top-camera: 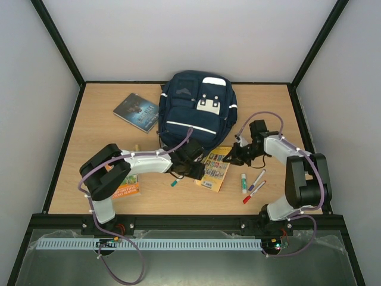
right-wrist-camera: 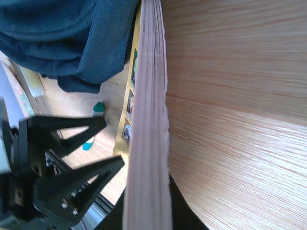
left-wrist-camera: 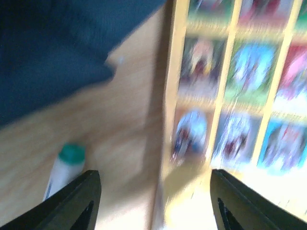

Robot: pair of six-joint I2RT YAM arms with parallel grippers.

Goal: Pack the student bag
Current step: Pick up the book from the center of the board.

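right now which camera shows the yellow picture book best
The top external view: nearly the whole yellow book lies visible near the backpack. The left wrist view shows only a blurred stretch of its cover; the right wrist view shows just its page edge.

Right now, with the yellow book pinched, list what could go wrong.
1. The right jaws pinch the book only at its edge: it may slip or sag when lifted.
2. The left jaws stand open near the green-capped marker: closing or moving in could knock it away.
3. The bag fabric sits by the book's far end: the book may snag on it.
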